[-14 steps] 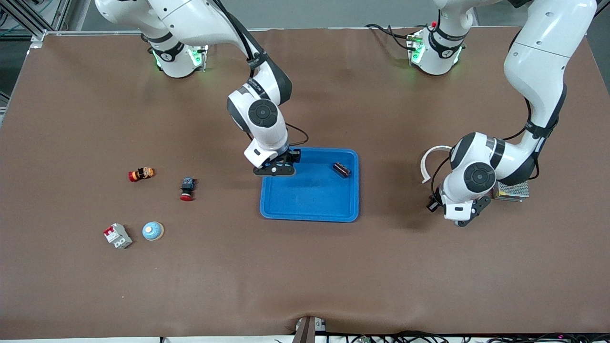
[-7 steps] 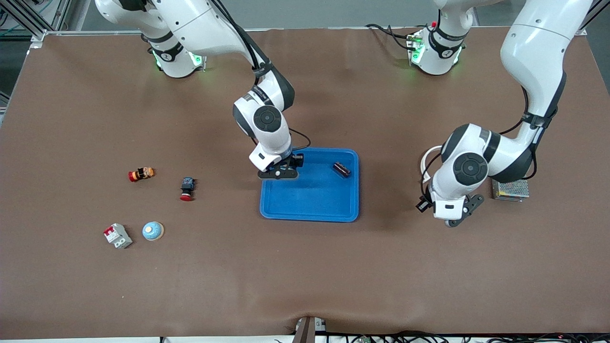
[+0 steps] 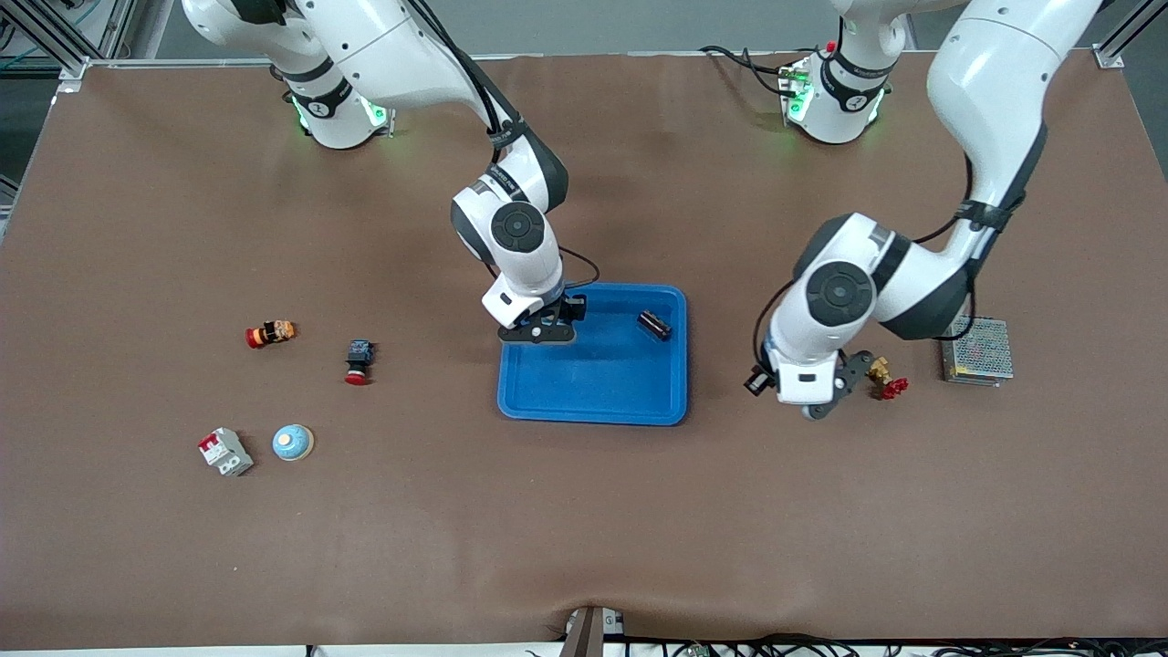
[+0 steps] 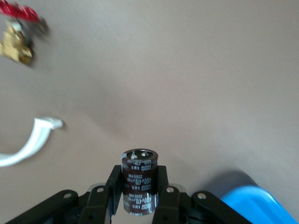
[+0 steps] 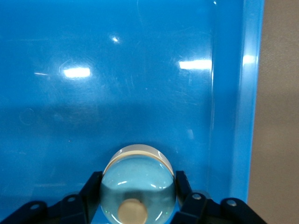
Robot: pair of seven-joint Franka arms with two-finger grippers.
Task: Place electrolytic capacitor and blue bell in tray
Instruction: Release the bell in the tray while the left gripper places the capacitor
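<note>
Gripping capacitor (image 4: 138,181), left claw (image 3: 826,394) beside tray (image 3: 593,401); right claw (image 5: 138,198) over tray, around bell (image 5: 138,185).

This looks like a robot laboratory. Two white arms (image 3: 985,137) are fixed on a large table (image 3: 584,511) with a brown cover, green lamps shine at their bases (image 3: 338,114), cables (image 3: 730,646) hang at the edge, and a metal frame (image 3: 46,36) stands at one corner.
</note>
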